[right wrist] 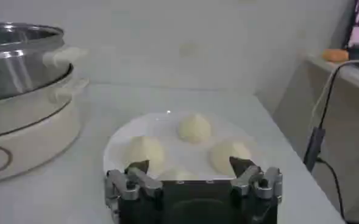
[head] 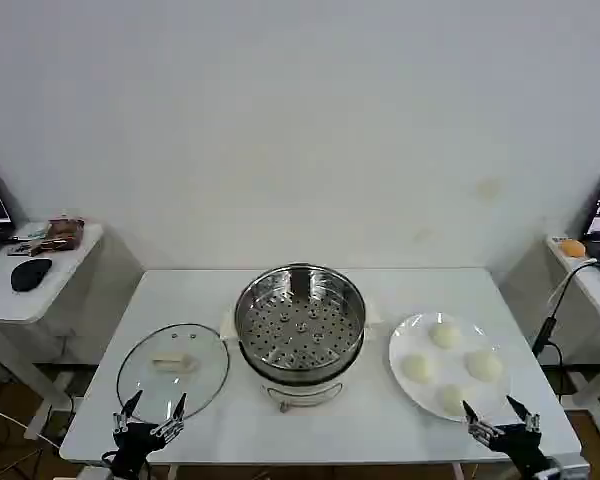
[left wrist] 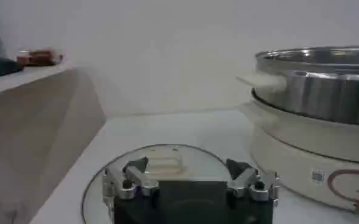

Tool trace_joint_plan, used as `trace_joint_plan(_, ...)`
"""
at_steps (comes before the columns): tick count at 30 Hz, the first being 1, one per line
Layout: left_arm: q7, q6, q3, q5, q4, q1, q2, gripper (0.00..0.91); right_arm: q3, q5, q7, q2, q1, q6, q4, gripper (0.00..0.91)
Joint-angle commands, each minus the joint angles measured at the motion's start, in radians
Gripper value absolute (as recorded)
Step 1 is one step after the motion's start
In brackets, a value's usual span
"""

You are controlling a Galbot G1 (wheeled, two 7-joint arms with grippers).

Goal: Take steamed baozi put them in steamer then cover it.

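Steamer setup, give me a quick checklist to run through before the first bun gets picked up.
1. Steamer open, with its perforated tray bare: ok.
2. Cover off the pot, lying flat on the table to the steamer's left: ok.
3. Four steamed baozi sit apart on the white plate: ok.
4. Right gripper open at the plate's near edge: ok.
5. Left gripper open at the cover's near edge, holding nothing: ok.
6. Cable runs off the table's right edge, apart from the plate: ok.
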Motion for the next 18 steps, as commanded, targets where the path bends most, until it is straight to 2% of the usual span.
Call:
trace_joint_plan(1, 0.001, 0.0, 0.001, 0.005, -0.002, -0.001, -0.003, 0.907, 0.014, -0.114, -0.024, -0.055, 0.016, -0.026, -0.015, 0.907)
trace_joint_plan(4, 0.003, 0.001, -0.001, 0.006, -0.006, 0.002, -0.004, 0.907, 0.02, -0.19, -0.043, -0.094, 0.034, -0.034, -0.029, 0.907)
trace_joint_plan(14, 0.005, 0.001, -0.01, 0.011, 0.004, 0.001, -0.013, 0.907, -0.008, -0.254, -0.079, -0.255, 0.175, -0.077, -0.102, 0.907)
trace_joint_plan(18, 0.006, 0.003, -0.014, 0.011, 0.006, -0.004, -0.013, 0.907, -0.029, -0.29, -0.124, -0.33, 0.244, -0.104, -0.139, 0.907)
